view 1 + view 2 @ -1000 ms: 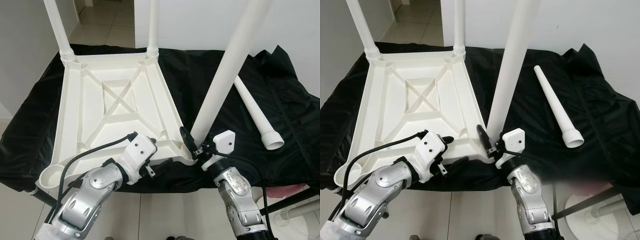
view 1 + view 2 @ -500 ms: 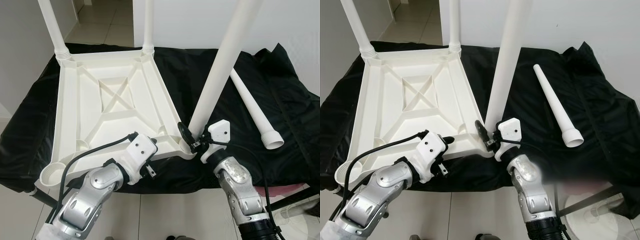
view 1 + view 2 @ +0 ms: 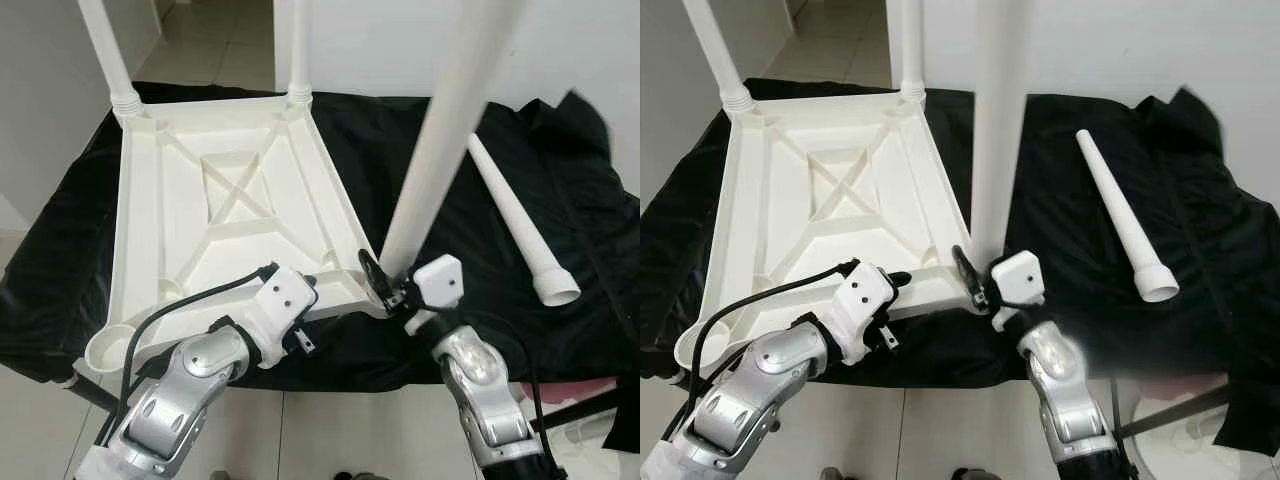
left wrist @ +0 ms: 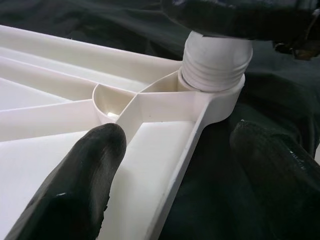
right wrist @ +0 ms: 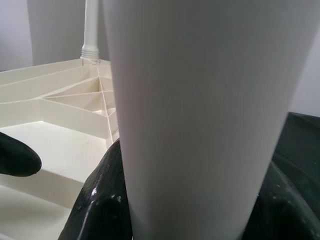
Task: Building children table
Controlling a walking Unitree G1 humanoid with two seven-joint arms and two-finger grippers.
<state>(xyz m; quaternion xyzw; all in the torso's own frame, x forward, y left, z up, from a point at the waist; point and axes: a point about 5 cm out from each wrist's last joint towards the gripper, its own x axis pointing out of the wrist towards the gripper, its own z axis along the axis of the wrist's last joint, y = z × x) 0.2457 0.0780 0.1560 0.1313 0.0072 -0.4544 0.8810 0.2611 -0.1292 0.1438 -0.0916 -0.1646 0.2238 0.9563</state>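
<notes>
While our upturned white table top [image 3: 215, 215] is lying on black cloth [image 3: 560, 210], our right gripper [image 3: 385, 285] is clasping a leg [image 3: 440, 140] in its corner socket; our left gripper [image 4: 175, 165] is straddling the rim, unclenched.

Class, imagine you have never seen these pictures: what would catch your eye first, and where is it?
First, the white table top lying upside down on the black cloth, two legs standing at its far corners. Next, the tall leg at the near right corner, gripped by the right gripper. One spare leg lies to the right.
</notes>
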